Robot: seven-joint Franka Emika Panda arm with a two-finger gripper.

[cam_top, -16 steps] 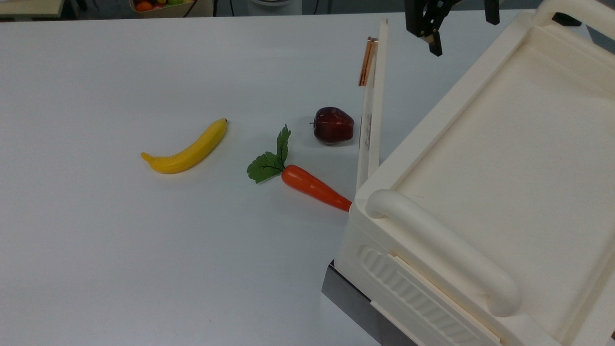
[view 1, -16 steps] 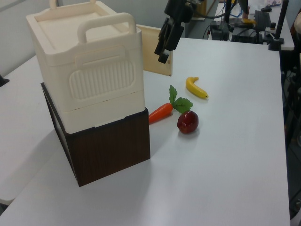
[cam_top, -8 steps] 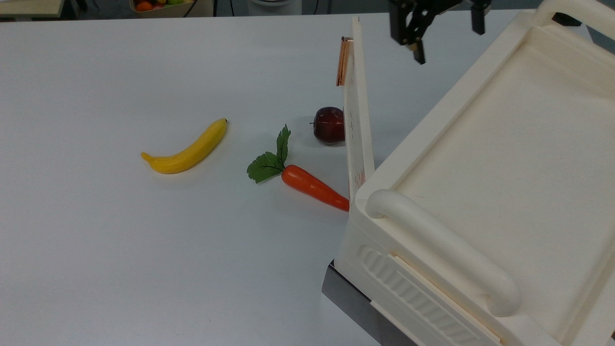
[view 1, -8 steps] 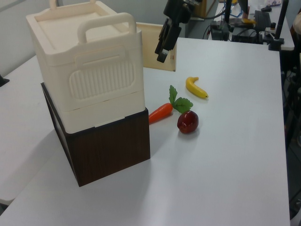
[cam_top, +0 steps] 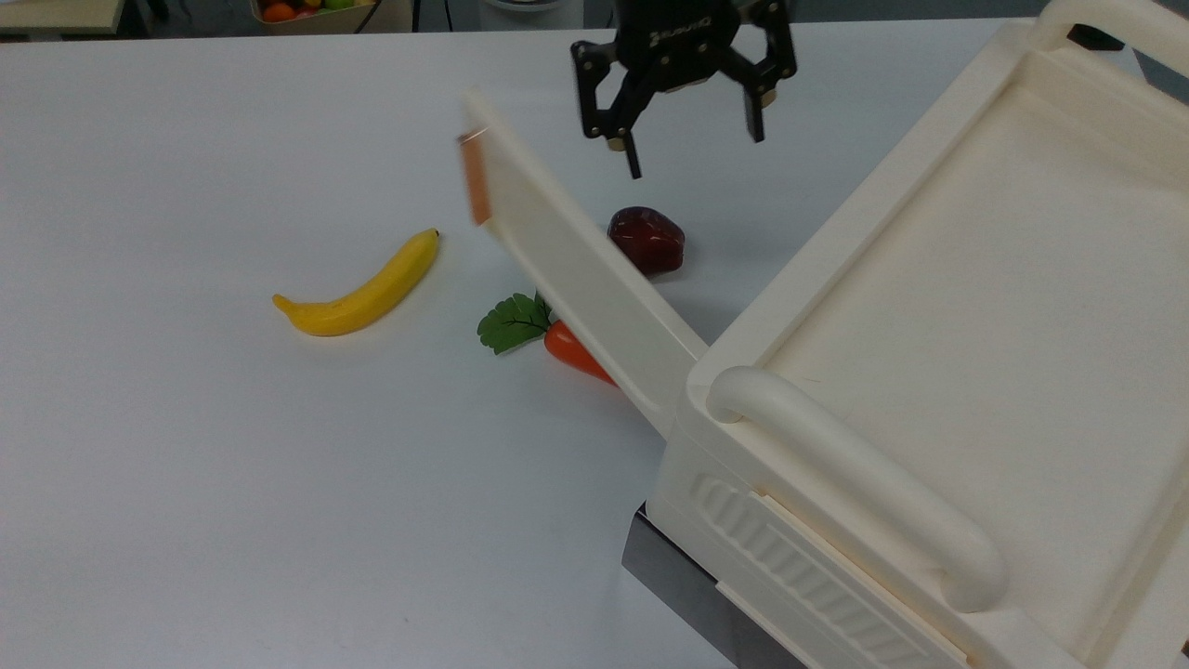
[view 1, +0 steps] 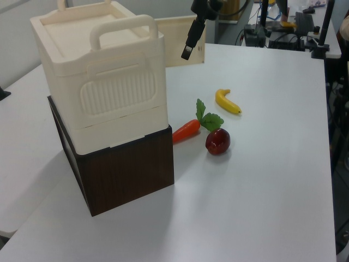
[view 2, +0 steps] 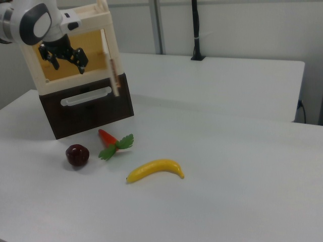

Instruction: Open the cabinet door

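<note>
the cabinet door (cam_top: 581, 269) sits swung wide out toward 10 o'clock in the top view, so the gripper (cam_top: 685, 149) hangs at 1 o'clock of it, fingers spread, holding nothing.

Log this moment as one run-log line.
task: open cabinet door | cabinet door: swung wide open | gripper: open, empty, clear of door, above apple | carrot, banana: on table
</note>
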